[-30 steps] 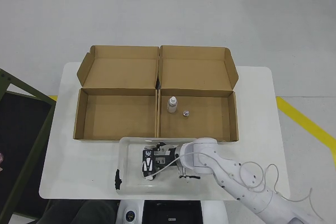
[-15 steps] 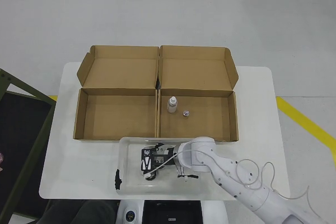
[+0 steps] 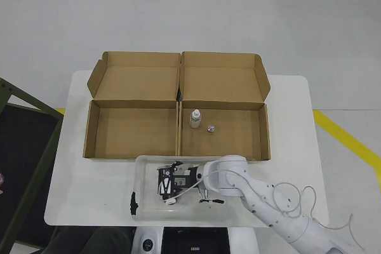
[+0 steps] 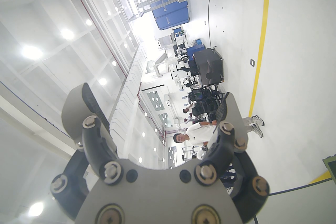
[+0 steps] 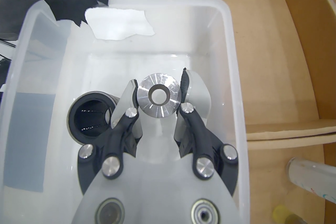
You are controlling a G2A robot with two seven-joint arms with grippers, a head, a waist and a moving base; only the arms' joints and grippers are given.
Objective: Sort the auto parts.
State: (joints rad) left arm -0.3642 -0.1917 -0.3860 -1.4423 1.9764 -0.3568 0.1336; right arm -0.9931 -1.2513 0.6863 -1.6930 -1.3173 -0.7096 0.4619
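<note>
My right gripper [image 5: 159,81] is down inside the clear plastic bin [image 5: 232,57], shut on a round silver bushing [image 5: 159,100] with a centre hole; both pads touch its rim. Beside it in the bin lies a black cylindrical bearing [image 5: 88,117]. From above, the right gripper [image 3: 167,183] is over the bin's left half [image 3: 140,166]. Two open cardboard boxes stand behind the bin: the left box [image 3: 130,133] is bare, and the right box [image 3: 241,136] holds a white bottle [image 3: 195,118] and a small silver part [image 3: 210,127]. My left gripper [image 4: 157,101] is open and points roughly level across the hall.
Torn black tape [image 5: 76,8] hangs on the bin's left rim. The cardboard box wall [image 5: 286,128] runs close along the bin's side, with the white bottle [image 5: 312,179] and a yellow item [image 5: 282,212] beyond it. White table [image 3: 286,114] surrounds the boxes.
In the top view the right gripper has shifted slightly left and toward the boxes within the bin. Boxes, bottle and small silver part are unmoved.
</note>
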